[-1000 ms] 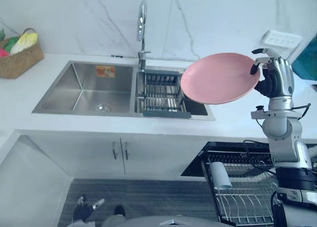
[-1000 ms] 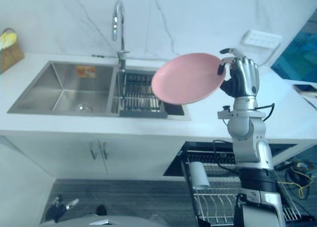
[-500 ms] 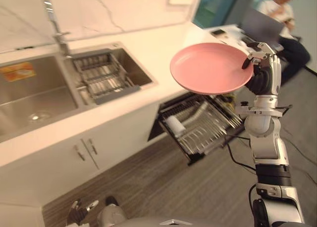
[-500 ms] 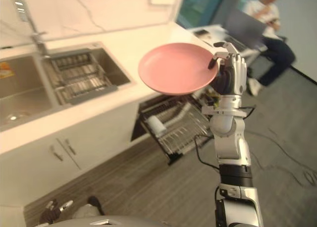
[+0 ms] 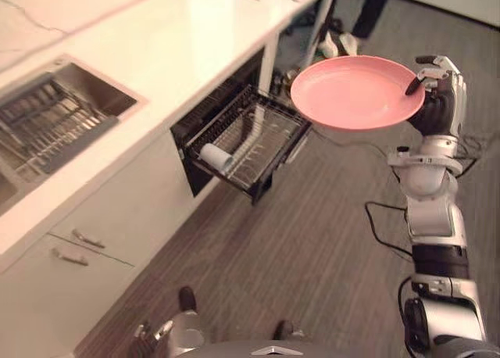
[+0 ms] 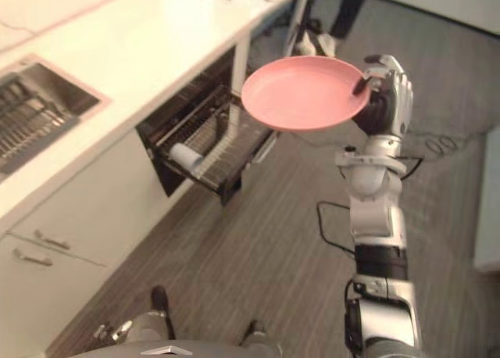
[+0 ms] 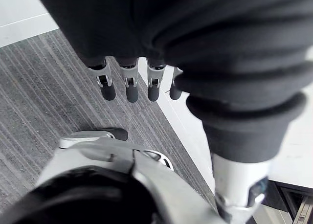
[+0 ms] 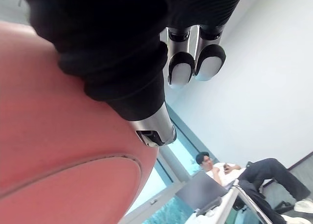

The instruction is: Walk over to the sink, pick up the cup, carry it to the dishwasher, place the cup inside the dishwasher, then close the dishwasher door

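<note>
My right hand (image 5: pixel 439 100) is held up at the right, shut on the rim of a pink plate (image 5: pixel 355 91); the fingers lie on top and the thumb underneath. The plate is level, above the floor just right of the open dishwasher. The dishwasher's wire rack (image 5: pixel 251 135) is pulled out under the counter, and a white cup (image 5: pixel 216 156) lies on its side at the rack's near left corner. In the right wrist view the plate (image 8: pixel 58 136) lies against the hand's cover. My left hand (image 7: pixel 128 89) hangs low by my side with relaxed fingers and holds nothing.
The white counter (image 5: pixel 156 45) runs along the left, with the sink's drainer basket (image 5: pixel 47 123) at the far left and cabinet doors (image 5: pixel 101 225) below. A person's legs (image 5: pixel 363 14) stand beyond the counter's end. Grey wood floor (image 5: pixel 312 241) lies open in front of the rack.
The camera has swung to the right: the sink has slid to the left edge and the dishwasher rack is now central. The plate stays in my right hand.
</note>
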Controlling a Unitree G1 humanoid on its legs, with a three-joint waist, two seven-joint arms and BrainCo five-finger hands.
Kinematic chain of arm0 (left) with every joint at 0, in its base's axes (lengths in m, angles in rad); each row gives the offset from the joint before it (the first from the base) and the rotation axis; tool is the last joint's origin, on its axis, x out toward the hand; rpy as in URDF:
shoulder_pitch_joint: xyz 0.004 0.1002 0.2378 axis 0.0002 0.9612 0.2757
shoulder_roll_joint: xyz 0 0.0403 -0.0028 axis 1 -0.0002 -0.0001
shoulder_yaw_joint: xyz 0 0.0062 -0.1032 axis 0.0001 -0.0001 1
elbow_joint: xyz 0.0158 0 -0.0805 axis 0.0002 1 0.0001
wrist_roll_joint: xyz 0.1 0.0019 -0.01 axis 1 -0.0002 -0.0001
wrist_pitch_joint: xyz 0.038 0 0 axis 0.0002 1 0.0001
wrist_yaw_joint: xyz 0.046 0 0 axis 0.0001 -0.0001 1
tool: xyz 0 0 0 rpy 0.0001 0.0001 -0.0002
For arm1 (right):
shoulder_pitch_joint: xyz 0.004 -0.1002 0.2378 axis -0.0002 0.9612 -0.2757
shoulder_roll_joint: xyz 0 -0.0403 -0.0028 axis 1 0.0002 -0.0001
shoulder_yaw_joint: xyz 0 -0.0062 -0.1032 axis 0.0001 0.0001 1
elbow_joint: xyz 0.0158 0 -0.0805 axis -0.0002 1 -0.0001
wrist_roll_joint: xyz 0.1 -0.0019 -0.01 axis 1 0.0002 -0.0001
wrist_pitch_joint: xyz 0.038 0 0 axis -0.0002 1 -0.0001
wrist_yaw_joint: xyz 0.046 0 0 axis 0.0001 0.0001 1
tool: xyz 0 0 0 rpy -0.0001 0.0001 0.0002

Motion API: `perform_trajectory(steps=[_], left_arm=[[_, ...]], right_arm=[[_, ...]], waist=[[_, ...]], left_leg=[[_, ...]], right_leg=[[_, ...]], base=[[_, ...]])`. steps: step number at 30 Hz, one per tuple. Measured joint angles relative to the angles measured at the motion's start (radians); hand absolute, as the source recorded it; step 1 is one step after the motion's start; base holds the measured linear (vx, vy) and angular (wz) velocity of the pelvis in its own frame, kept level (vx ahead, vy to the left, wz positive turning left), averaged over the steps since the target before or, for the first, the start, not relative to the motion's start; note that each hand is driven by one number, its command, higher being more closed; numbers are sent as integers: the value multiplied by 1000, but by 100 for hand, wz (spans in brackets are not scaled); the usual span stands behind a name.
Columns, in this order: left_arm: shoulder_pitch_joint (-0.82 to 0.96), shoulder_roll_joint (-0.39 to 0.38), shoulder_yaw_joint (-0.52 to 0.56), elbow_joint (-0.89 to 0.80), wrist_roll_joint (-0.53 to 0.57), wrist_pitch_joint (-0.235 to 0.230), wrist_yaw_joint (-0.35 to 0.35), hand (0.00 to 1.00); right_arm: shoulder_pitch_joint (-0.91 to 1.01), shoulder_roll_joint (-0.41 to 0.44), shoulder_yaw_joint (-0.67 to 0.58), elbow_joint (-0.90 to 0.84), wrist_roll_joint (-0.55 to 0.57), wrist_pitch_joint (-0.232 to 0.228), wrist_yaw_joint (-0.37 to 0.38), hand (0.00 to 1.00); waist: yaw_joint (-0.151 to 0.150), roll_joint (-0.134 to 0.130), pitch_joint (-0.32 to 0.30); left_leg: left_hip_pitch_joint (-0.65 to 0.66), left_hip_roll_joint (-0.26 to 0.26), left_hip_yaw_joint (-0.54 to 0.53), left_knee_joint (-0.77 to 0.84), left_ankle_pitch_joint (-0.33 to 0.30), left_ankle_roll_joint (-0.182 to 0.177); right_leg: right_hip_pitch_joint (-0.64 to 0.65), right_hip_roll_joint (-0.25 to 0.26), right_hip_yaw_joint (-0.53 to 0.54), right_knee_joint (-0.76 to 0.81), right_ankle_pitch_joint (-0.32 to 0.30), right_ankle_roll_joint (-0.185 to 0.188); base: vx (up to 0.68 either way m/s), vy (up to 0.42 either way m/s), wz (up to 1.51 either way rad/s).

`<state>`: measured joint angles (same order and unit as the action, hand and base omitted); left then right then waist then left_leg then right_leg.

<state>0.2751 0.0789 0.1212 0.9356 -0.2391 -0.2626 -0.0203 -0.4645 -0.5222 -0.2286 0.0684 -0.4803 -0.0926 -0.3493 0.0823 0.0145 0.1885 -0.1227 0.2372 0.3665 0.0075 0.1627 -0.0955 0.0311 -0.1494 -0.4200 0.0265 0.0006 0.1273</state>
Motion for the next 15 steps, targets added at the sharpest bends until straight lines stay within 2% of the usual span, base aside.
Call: perform_trajectory(steps=[2,7,9,13,15], left_arm=[[-22,3,-7,-1,-7,-2,0,0],[-28,2,-10,-3,-12,-1,-7,0],[-50,4,-16,-5,-15,4,-9,0],[-75,10,-16,-24,-18,5,-12,0],[-107,20,-14,-29,-37,5,-19,0]], right_arm=[[-23,0,3,37,-16,36,2,100],[-54,-8,24,84,-37,69,22,100],[-107,-60,29,142,-37,78,22,100],[-164,-107,34,190,-35,100,20,100],[-225,-145,72,210,-34,123,22,100]], waist=[[1,0,18],[6,4,41],[7,12,82],[11,11,130],[24,10,165]], left_leg=[[0,-20,-12,-18,6,8],[-10,-54,-79,-30,5,14],[-42,-67,-98,-29,4,17],[-92,-85,-123,-29,14,31],[-136,-95,-131,-27,20,40]], right_leg=[[4,-11,-4,-21,19,7],[7,-28,-30,-37,28,17],[-15,-38,-38,-36,34,27],[-49,-51,-63,-36,45,32],[-85,-58,-66,-37,57,33]], base=[[51,63,4],[45,26,11],[-37,61,19],[-35,50,17],[-32,59,12]])
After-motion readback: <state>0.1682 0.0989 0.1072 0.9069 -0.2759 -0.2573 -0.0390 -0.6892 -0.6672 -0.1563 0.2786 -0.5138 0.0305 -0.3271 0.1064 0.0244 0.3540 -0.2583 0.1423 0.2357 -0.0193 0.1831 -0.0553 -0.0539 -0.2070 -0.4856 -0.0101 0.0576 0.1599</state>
